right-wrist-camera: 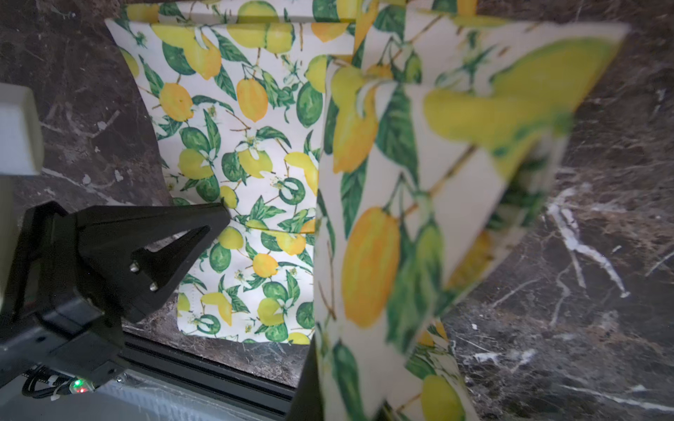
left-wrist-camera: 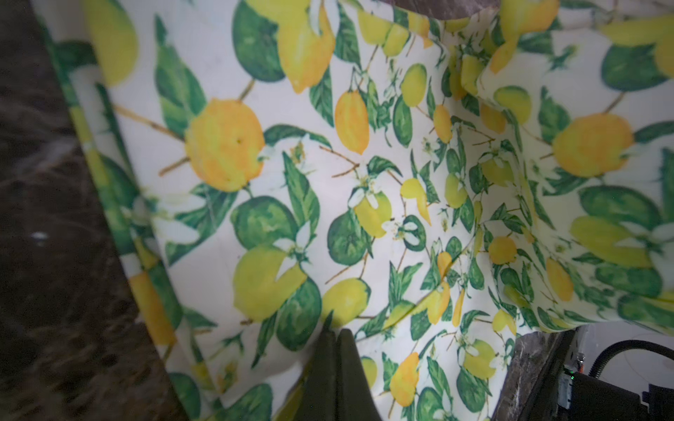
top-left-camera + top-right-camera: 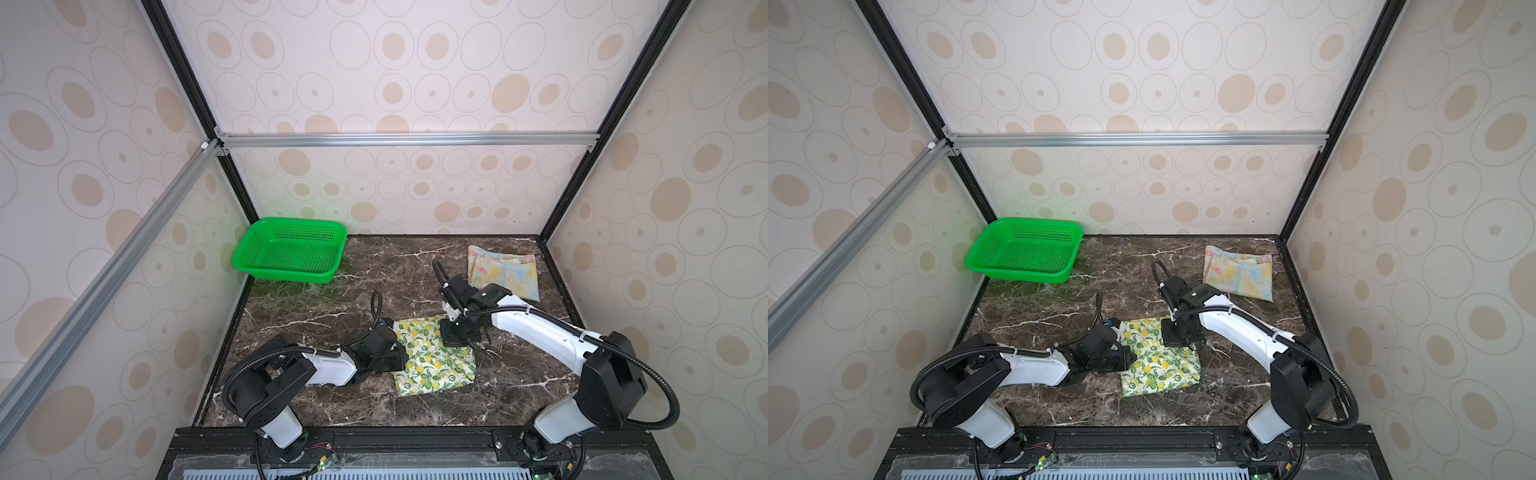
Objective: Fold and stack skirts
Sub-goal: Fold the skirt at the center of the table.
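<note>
- Lying near the middle of the dark marble table [image 3: 332, 399], toward its near side, the lemon-print skirt [image 3: 432, 365] is folded into a rough square in both top views.
- Its far right corner is raised off the table as a flap, pinched in the right claw [image 3: 453, 334], whose jaws are closed on the cloth. The right wrist view shows that flap standing close to the lens.
- The left claw [image 2: 333, 340] sits at the skirt's left edge, jaws pressed together and tips touching the cloth. Whether cloth is caught between them cannot be told.
- The pastel skirt [image 3: 505, 272] lies folded at the far right, well apart.
- A green basket [image 3: 286, 273] stands in the far left corner.
</note>
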Controlling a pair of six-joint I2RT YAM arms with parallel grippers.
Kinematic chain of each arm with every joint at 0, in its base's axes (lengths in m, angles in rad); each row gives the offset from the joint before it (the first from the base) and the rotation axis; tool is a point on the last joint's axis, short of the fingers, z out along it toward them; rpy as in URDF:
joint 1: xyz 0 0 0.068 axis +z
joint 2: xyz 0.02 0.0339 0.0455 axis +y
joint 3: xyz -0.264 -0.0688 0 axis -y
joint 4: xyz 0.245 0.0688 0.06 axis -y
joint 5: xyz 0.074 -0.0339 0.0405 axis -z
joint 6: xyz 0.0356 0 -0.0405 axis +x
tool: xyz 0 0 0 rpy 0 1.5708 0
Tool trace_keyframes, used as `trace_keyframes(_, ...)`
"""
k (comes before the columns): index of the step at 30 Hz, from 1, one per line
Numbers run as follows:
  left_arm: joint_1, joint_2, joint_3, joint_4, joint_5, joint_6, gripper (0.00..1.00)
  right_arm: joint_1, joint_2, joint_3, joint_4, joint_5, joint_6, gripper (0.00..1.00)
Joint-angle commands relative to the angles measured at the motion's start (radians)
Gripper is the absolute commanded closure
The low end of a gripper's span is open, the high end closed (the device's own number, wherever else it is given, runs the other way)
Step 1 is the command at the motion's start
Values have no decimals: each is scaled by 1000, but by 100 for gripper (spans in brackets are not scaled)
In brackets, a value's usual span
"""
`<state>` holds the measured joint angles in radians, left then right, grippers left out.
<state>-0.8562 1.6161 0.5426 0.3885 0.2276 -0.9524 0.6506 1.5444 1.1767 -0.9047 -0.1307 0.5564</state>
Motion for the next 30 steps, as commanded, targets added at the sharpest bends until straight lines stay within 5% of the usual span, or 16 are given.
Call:
trace_keyframes(1,-31,36,-2,13,18,-38,100,22,16,13,40,0,54,100)
trace_keyframes(30,-74,80,17,37,17,-63,100,129,68,-30,188,-59,172,100)
